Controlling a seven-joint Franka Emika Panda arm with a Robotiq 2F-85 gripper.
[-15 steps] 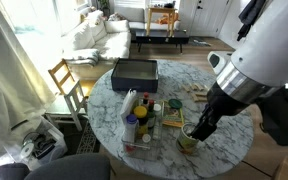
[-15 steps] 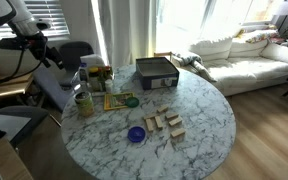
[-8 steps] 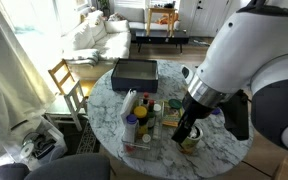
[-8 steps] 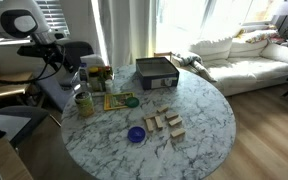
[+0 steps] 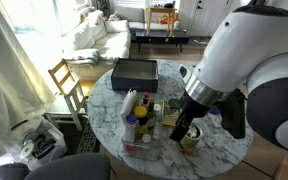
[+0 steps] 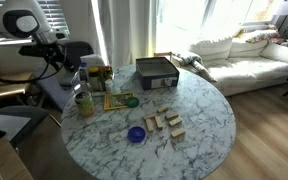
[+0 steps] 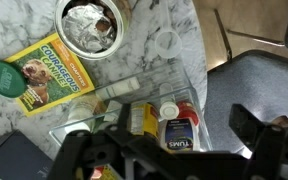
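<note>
Red-capped bottle (image 7: 174, 128) sits in a clear tray (image 7: 124, 95) at the edge of the round marble table (image 6: 209, 110). In the wrist view it is right under the claw (image 7: 159, 150), between the two dark fingers. The claw's jaws stand wide apart and hold nothing; the claw hangs above the tray. Other bottles crowd the same tray just beside the red-capped one, and the tray's wall runs around them, so the bottle is hemmed in on its sides. Past the tray on the table stand an open tin (image 7: 89, 25) with something crumpled and silvery inside, a yellow-green booklet (image 7: 49, 68) with a green lid (image 7: 1, 78) at its edge, and a small clear scoop (image 7: 167, 42). A grey chair (image 7: 249, 85) stands off the table's edge beside the tray. In an exterior view, a blue lid (image 6: 136, 134), wooden blocks (image 6: 166, 123) and a dark box (image 6: 156, 72) lie well apart from the claw.
</note>
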